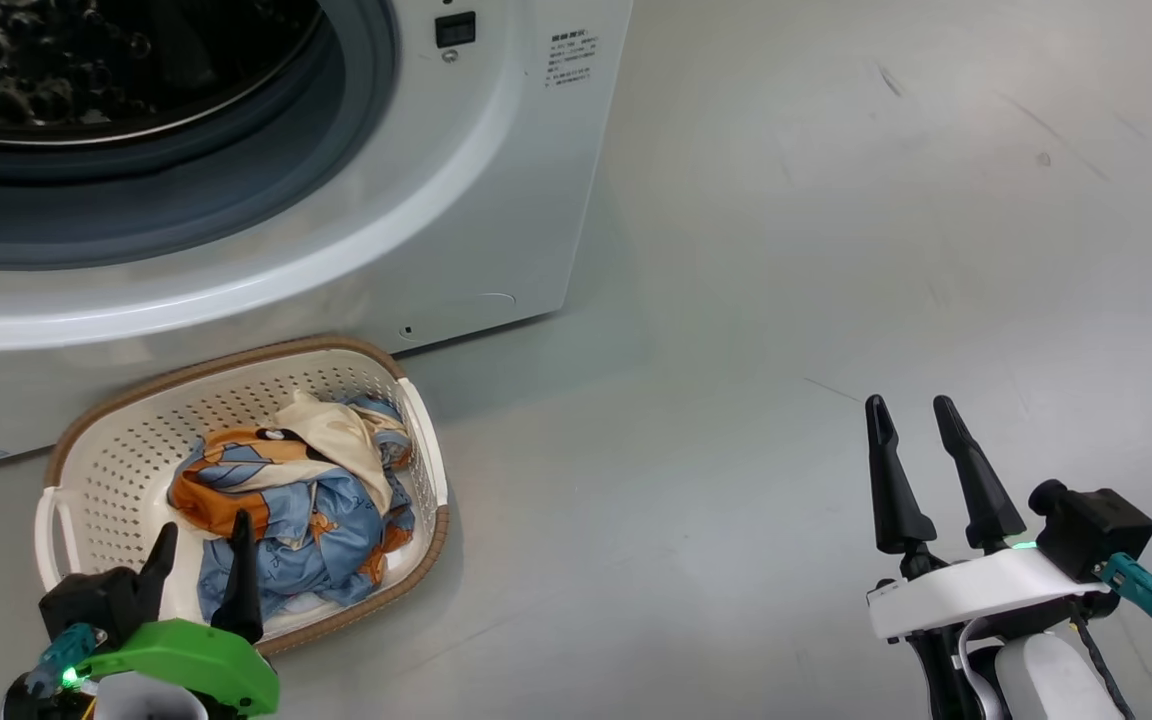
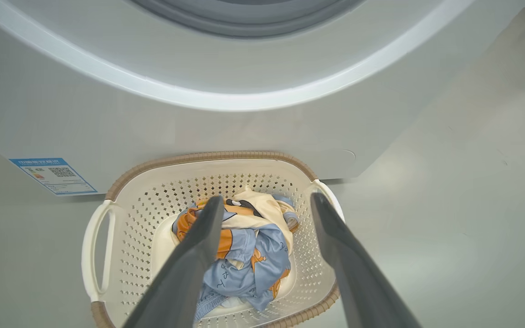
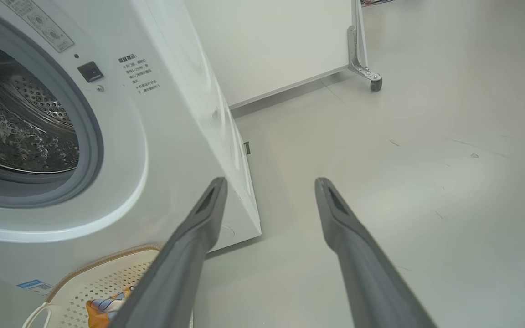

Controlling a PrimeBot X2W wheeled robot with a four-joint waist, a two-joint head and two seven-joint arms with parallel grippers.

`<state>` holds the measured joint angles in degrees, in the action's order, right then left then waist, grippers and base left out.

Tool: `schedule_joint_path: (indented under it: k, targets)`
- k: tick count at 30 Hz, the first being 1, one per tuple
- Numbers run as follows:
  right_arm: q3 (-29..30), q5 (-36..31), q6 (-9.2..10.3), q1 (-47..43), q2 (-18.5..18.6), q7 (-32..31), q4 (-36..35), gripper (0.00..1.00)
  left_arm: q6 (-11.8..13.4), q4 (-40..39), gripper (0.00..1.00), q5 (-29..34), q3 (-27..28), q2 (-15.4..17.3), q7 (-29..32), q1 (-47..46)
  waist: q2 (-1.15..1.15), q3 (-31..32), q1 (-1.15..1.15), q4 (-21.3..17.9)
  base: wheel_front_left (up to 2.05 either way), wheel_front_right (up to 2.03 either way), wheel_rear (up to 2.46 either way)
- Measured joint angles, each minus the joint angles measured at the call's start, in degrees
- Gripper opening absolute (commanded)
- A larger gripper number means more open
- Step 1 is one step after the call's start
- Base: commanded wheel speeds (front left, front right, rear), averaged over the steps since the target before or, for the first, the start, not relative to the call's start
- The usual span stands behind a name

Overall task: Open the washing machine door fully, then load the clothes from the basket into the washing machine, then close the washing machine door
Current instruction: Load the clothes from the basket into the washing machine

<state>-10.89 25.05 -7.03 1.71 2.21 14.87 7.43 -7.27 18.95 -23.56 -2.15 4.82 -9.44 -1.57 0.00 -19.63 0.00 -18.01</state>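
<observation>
The white washing machine (image 1: 496, 200) fills the upper left, its round opening showing the grey gasket (image 1: 236, 170) and steel drum (image 3: 12, 132); its door is out of view. On the floor before it sits the cream basket (image 1: 96, 470) with a brown rim. Inside lie the clothes (image 1: 306, 500), light blue with orange and cream patches, also seen as clothes (image 2: 244, 246) in the left wrist view. My left gripper (image 1: 204, 530) hovers open over the basket's near edge, nothing between its fingers. Far to the right, my right gripper (image 1: 911, 405) stands open above bare floor.
Grey floor (image 1: 836, 250) spreads to the right of the machine. A white panel on a caster wheel (image 3: 375, 84) stands behind the machine. A blue-edged sticker (image 2: 53, 175) marks the machine's lower front.
</observation>
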Motion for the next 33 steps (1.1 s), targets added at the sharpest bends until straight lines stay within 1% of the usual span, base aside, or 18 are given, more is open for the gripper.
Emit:
schedule_joint_path:
  k: [7, 10, 15, 18, 22, 33]
  targets:
    - [-0.46, -0.48, 0.00, 1.86, 0.02, 0.00, -0.47, 1.00, 0.00, 2.89, 1.00, 0.38, -0.26, 1.80, 1.15, -3.06, 0.00, -3.47, 0.00, -2.17, 0.00, 0.00, 0.00]
    - [-0.64, -0.49, 0.00, 2.54, 0.02, 0.00, -0.71, 1.00, 0.01, 4.08, 1.00, 0.37, 0.18, 2.03, 1.52, -4.39, 0.00, -4.93, 0.00, -2.83, 0.00, 0.00, 0.00]
    - [-1.04, -1.51, 0.00, 3.85, 0.03, 0.00, -1.24, 1.00, 0.85, 6.51, 1.00, 0.26, 0.82, 2.25, 3.26, -6.43, 0.00, -7.50, 0.00, -3.66, 0.00, 0.00, 0.00]
    - [-1.03, -2.53, 0.00, 4.79, 0.10, 0.00, -1.54, 1.00, 1.85, 7.70, 1.00, 0.16, 1.78, 2.55, 4.23, -7.95, 0.00, -9.14, 0.00, -4.07, 0.00, 0.00, 0.00]
    - [-0.93, -3.00, 0.00, 5.70, 0.10, 0.00, -1.77, 1.00, 2.29, 8.65, 1.00, 0.16, 2.04, 3.49, 5.13, -10.04, 0.00, -11.35, 0.01, -4.52, 0.00, 0.00, 0.00]
    - [0.01, -3.52, 0.00, 7.83, 0.08, 0.00, -2.09, 1.00, 3.56, 12.25, 1.00, -0.76, 3.64, 4.20, 7.69, -15.77, 0.00, -16.88, 0.00, -4.86, 0.00, 0.00, 0.00]
